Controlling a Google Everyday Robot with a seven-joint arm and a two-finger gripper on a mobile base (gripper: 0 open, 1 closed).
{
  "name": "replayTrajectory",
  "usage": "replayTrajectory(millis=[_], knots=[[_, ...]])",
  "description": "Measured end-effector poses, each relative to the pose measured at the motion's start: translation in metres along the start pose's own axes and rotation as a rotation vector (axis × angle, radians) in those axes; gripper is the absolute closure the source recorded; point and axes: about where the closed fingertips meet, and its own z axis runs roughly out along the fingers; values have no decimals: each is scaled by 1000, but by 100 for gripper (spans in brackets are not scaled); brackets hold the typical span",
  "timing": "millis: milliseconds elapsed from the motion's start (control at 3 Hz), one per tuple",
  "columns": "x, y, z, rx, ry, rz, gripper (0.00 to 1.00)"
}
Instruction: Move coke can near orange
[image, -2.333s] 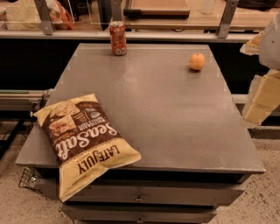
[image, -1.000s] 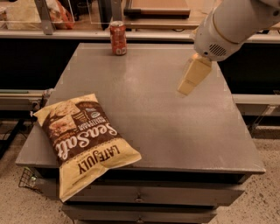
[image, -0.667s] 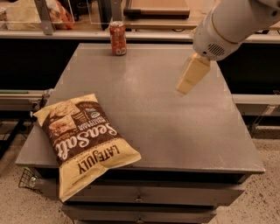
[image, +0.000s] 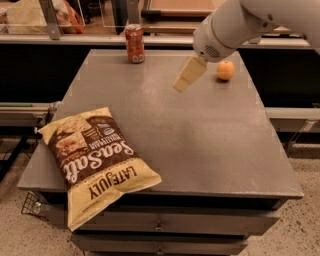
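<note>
We take this for a robot test area, something between a lab and an office snack corner. We see a plain grey table (image: 210, 150) with shallow metal drawers (image: 160, 222) under its top, standing on a speckled hard floor (image: 300, 230). Behind it runs a long shelf (image: 165, 37) with metal uprights and a clear bin (image: 65, 15) holding what look like packets. A white robot arm (image: 235, 25) reaches in from the upper right, its claw (image: 189, 75) hanging above the table's far half, between a coke can (image: 134, 43) and an orange (image: 225, 70); a chip bag (image: 95, 160) lies near left
</note>
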Motion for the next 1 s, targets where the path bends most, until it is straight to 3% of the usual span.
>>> replayTrajectory(millis=[667,1000], knots=[[-46,-48,88,92,-149,157,0],[-65,-65,123,99,-221,255,0]])
